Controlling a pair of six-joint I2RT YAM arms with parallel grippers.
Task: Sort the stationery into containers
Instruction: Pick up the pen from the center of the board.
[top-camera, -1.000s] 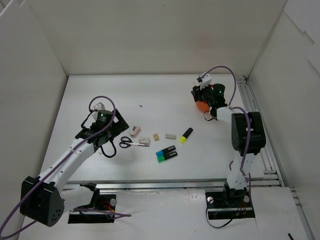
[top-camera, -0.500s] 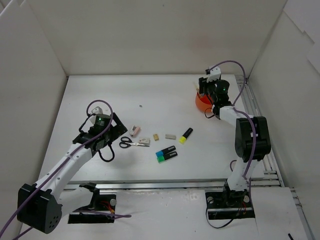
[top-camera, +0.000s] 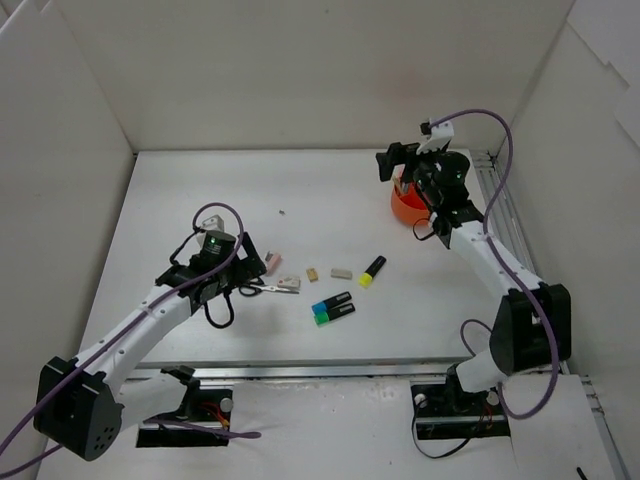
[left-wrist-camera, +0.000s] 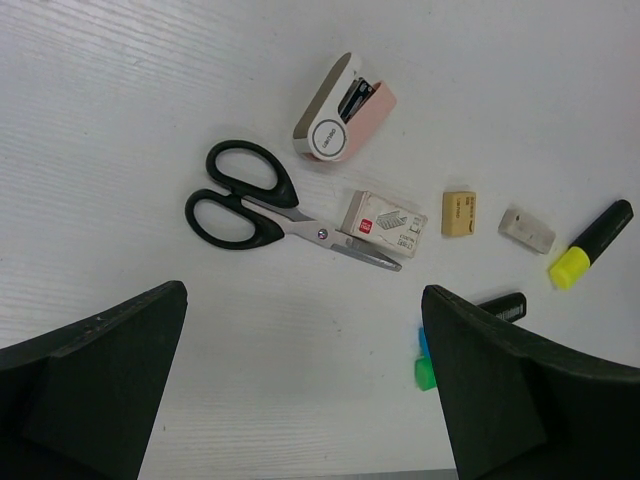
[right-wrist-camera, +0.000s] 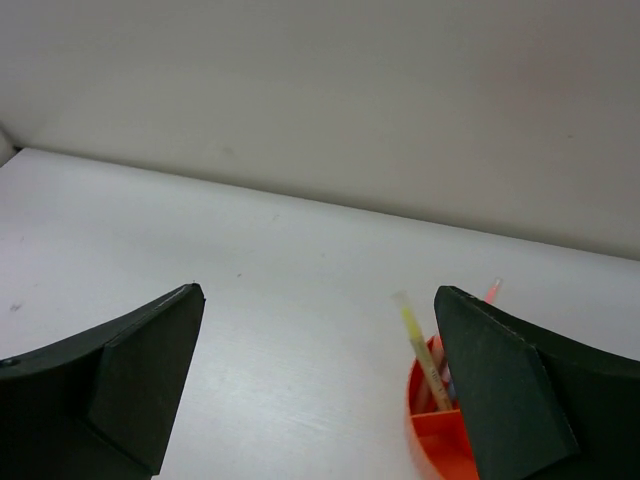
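Stationery lies in a loose row across the middle of the top view, well apart from the cup. The scissors (left-wrist-camera: 300, 225) lie flat, long axis running left to right and dipping slightly. Their black handles are at the left and the blades point right, with the tip touching or just under a small white staple box (left-wrist-camera: 385, 222). A pink stapler (left-wrist-camera: 340, 110) sits just above them, slanting from lower left to upper right. Right of the box come a beige eraser (left-wrist-camera: 459, 213) and a grey eraser (left-wrist-camera: 526, 229). Next is the yellow highlighter (left-wrist-camera: 590, 245), with its coloured end at lower left and its black body toward upper right. The blue highlighter (top-camera: 332, 301) and green highlighter (top-camera: 336, 314) lie side by side below these on the same slant

The table (top-camera: 200, 190) is plain white, boxed in by white walls (top-camera: 300, 80)

The orange cup (right-wrist-camera: 435, 430) stands at the upper right of the top view, and thin pens (right-wrist-camera: 420, 345) lean in it, tips upward

The left gripper (left-wrist-camera: 303, 300) hangs over the scissors with its jaws spread wide, grasping nothing. The right gripper (right-wrist-camera: 318, 295) is above and just left of the cup, jaws likewise wide apart and empty
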